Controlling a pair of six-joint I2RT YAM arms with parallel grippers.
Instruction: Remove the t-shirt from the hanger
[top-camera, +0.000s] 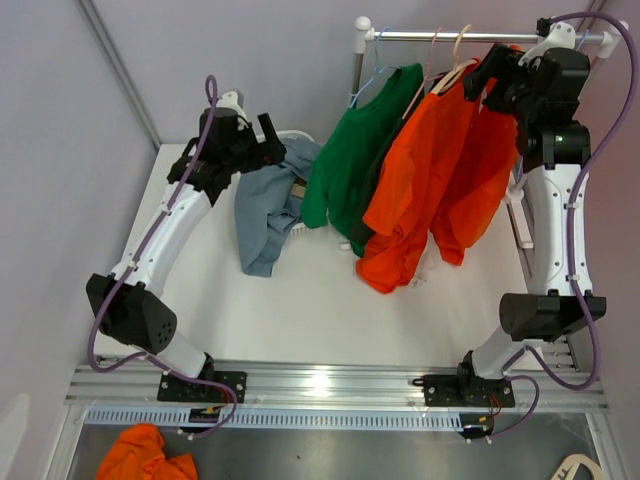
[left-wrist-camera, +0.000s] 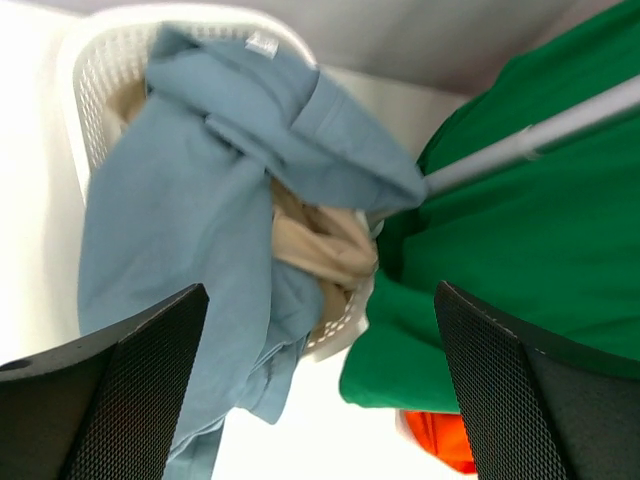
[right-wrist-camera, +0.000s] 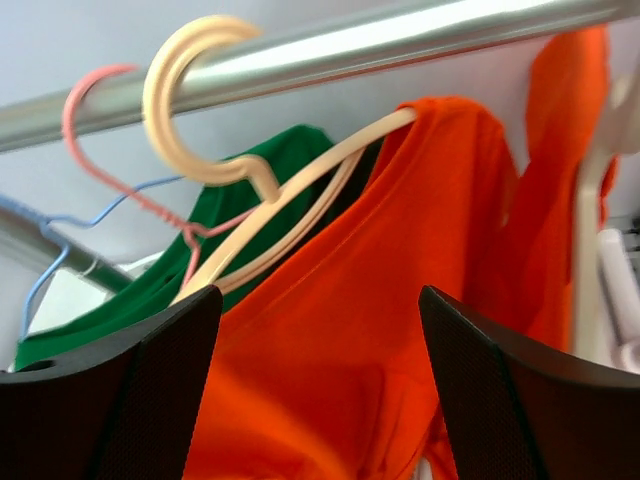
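White table (top-camera: 300, 310); orange t-shirt (right-wrist-camera: 340, 340) on cream hanger (right-wrist-camera: 156, 92); left gripper (left-wrist-camera: 320, 300) and right gripper (right-wrist-camera: 320, 295) gape.

Left arm (top-camera: 165, 225): base bolted at the near edge of the counter, elbow folded low and pushed out to the left, white forearm climbing up and inward. Left tool (top-camera: 268, 135) sits at its far end, well above the counter, pointing right and a little down. Its two black fingers (left-wrist-camera: 130, 380) are spread fully apart, holding nothing. Right arm (top-camera: 555, 200): base at the near right, elbow low on the right side, forearm rising almost straight toward the far edge, wrist bent leftward at the top. Right tool (top-camera: 488, 80) is held high, aimed left. Its fingers (right-wrist-camera: 130, 390), with mesh-textured inner faces, are parted wide and grip nothing.
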